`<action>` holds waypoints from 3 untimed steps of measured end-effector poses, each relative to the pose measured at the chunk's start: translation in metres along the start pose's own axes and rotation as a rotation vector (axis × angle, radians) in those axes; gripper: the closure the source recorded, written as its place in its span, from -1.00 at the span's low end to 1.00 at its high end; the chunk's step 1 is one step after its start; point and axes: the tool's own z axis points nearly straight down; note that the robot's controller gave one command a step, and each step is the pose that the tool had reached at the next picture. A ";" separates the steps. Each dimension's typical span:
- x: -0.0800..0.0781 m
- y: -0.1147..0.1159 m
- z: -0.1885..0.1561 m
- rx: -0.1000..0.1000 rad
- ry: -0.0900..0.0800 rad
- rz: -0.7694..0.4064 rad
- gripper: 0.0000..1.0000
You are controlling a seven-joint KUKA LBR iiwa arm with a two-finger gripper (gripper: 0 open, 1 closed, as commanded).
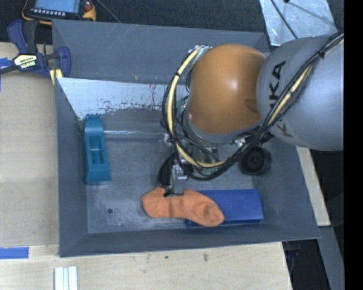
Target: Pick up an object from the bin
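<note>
The grey bin takes up most of the frame. The arm comes in from the upper right, and its orange cover and looped cables hang over the bin's middle. A flat blue slab lies along the lower right of the floor. An orange sock lies at lower centre, its right end resting on the slab's left end. A blue block stands apart at centre left. The gripper points down at lower centre, its tip at the sock's upper left edge. Whether its jaws are released or clenched cannot be told. A small black round thing sits just right of the cables.
</note>
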 end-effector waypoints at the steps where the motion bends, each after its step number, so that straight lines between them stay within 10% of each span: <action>1: -0.002 -0.001 -0.005 -0.002 -0.009 0.003 -1.00; 3: 0.027 -0.027 0.145 0.000 -0.008 -0.296 -1.00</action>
